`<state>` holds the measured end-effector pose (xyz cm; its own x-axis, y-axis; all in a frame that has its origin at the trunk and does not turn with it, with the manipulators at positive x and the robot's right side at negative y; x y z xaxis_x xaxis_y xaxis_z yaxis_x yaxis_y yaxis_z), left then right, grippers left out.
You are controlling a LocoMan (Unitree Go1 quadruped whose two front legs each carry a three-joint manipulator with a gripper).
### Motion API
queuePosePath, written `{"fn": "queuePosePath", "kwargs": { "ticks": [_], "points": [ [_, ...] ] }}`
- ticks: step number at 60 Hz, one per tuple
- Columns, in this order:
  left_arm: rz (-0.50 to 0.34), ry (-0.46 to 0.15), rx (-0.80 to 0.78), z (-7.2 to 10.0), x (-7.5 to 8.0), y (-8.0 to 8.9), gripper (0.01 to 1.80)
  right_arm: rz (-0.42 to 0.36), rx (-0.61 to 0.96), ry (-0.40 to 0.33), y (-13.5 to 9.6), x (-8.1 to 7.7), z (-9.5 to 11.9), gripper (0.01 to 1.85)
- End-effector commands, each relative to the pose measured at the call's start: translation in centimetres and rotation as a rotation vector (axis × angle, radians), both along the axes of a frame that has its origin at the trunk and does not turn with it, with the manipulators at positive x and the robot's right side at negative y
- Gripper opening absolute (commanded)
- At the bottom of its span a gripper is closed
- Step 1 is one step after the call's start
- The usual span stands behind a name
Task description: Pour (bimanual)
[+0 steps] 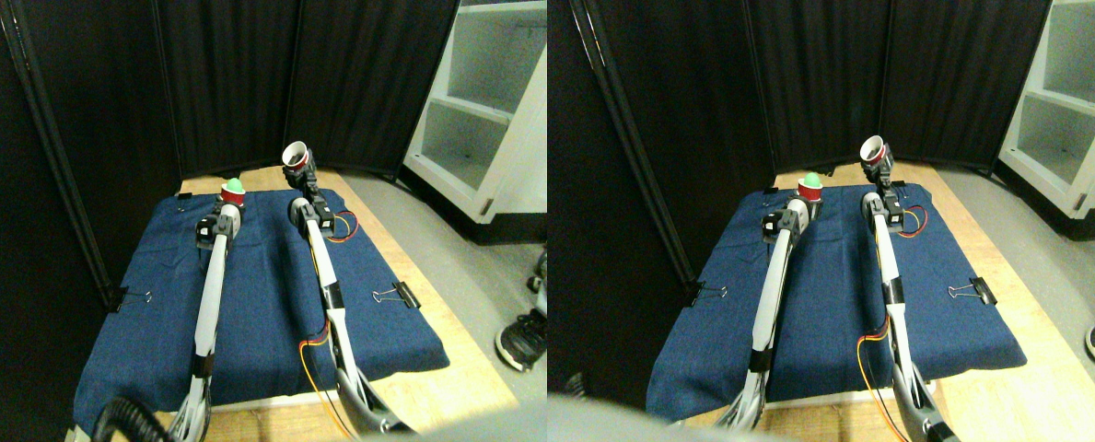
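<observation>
Left manipulator (211, 295): pale, slender, tubular limb reaching up from the bottom edge across the blue cloth (262, 304). Ends in a dark left gripper (227, 210) placed at the base of a red cup (233, 195). Cup upright, cylindrical, with a rounded green ball (233, 185) seated at its mouth. Jaw state at this cup: cannot tell, too small and dark; contact looks close but a grip is not confirmed.

Right manipulator (326, 276): same pale tubular build, with red, yellow and black wires (312, 354) running alongside. Ends in a dark right gripper (304, 175), pinching a second red cup (297, 155) and carrying it raised above the cloth. Cup tilted, white inner wall and round open mouth turned up and toward the left cup, just beside and above it, not touching.

Cloth: dark blue, matt, woven, denim-like, lightly creased, roughly rectangular, laid over a light wooden board (436, 368). Fastened with black metal binder clips at the left edge (122, 298) and right edge (401, 295).

Behind: black pleated fabric screen (234, 83), ribbed in vertical folds. At right: white shelving unit (483, 110), flat panels, box-shaped compartments. On the grey floor at right: dark shoe with pale sole (521, 339).
</observation>
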<state>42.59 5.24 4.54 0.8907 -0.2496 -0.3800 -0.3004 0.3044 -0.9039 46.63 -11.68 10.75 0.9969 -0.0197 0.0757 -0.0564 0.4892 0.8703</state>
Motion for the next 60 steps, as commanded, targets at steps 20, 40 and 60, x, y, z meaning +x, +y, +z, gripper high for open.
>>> {"fn": "queuePosePath", "kwargs": {
  "ticks": [20,40,60],
  "points": [
    [0.047,-0.055,0.048,-2.6,-0.5,1.2,0.33,-0.064,0.078,0.022,-1.5,-0.6,-3.1,0.33],
    [0.102,-0.071,0.05,-3.7,-0.7,2.5,0.33,-0.076,0.093,0.074,-1.5,-0.8,-6.1,0.33],
    [0.162,-0.092,0.08,-4.8,-0.8,3.7,0.33,-0.105,0.179,0.144,-1.3,-1.1,-8.7,0.33]
  ]
}}
